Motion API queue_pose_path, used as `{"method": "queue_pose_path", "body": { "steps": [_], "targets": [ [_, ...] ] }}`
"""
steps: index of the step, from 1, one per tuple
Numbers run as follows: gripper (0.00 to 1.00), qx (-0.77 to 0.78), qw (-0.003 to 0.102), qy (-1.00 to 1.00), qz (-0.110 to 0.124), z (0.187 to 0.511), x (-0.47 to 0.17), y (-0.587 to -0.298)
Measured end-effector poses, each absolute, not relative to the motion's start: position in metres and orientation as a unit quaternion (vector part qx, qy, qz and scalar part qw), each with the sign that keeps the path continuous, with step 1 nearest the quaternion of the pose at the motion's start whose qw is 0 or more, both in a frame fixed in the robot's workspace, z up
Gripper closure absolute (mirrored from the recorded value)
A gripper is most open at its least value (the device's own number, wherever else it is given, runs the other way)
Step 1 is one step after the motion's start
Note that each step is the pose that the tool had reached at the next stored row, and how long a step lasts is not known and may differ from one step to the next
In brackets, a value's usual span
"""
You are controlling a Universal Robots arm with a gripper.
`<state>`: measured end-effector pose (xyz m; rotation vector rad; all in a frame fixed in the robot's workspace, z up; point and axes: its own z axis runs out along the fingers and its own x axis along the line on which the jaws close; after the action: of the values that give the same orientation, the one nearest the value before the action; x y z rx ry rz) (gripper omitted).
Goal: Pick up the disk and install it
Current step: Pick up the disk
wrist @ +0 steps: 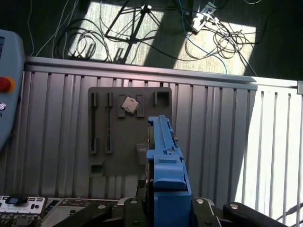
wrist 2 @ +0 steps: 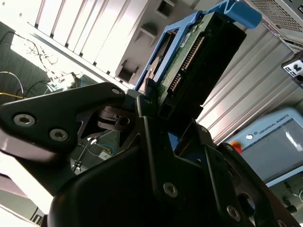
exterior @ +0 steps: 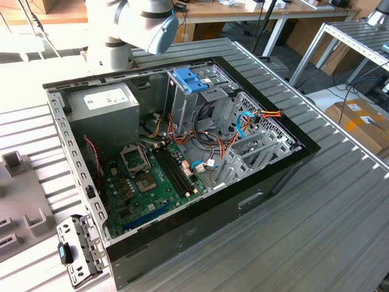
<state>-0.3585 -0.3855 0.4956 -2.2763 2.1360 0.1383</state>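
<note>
In both wrist views my gripper (wrist 2: pixel 163 111) (wrist: pixel 168 201) is shut on the disk, holding it on edge above the ribbed table. In the second wrist view the disk (wrist 2: pixel 199 61) shows as a dark flat drive with a connector row and a blue rail along its edge. The first wrist view looks down on its blue rail (wrist: pixel 165 156), above a grey slotted fixture plate (wrist: pixel 128 127). In the exterior view the open computer case (exterior: pixel 292 164) lies on the table, with its metal drive cage (exterior: pixel 209 100) near the back.
A bare blue slotted bracket (exterior: pixel 189 79) sits on top of the drive cage. The case holds a grey power-supply box (exterior: pixel 103 103), a green motherboard (exterior: pixel 146 176) and loose cables (exterior: pixel 243 121). A small chip (wrist: pixel 130 105) rests on the fixture plate. A teach pendant (wrist 2: pixel 270 142) lies nearby.
</note>
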Motion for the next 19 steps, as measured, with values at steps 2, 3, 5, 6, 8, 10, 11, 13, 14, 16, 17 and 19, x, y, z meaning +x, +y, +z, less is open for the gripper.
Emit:
{"method": "queue_pose_path", "body": {
  "steps": [2, 3, 5, 6, 8, 10, 11, 13, 14, 16, 17, 19],
  "targets": [
    [0.63, -0.728, 0.008, 0.684, 0.044, 0.496, -0.356, -0.386],
    [0.63, -0.728, 0.008, 0.684, 0.044, 0.496, -0.355, -0.386],
    [0.63, -0.728, 0.008, 0.684, 0.044, 0.495, -0.353, -0.386],
    [0.63, -0.728, 0.008, 0.684, 0.044, 0.495, -0.352, -0.386],
    [0.63, -0.728, 0.008, 0.684, 0.044, 0.495, -0.35, -0.386],
    [0.63, -0.728, 0.008, 0.684, 0.044, 0.495, -0.349, -0.386],
    [0.63, -0.728, 0.008, 0.684, 0.044, 0.495, -0.347, -0.386],
    [0.63, -0.728, 0.008, 0.684, 0.044, 0.495, -0.345, -0.386],
    [0.63, -0.728, 0.008, 0.684, 0.044, 0.495, -0.343, -0.386],
    [0.63, -0.728, 0.008, 0.684, 0.044, 0.495, -0.34, -0.386],
    [0.63, -0.728, 0.008, 0.684, 0.044, 0.495, -0.339, -0.386],
    [0.63, -0.728, 0.008, 0.684, 0.044, 0.495, -0.336, -0.386]
  ]
}}
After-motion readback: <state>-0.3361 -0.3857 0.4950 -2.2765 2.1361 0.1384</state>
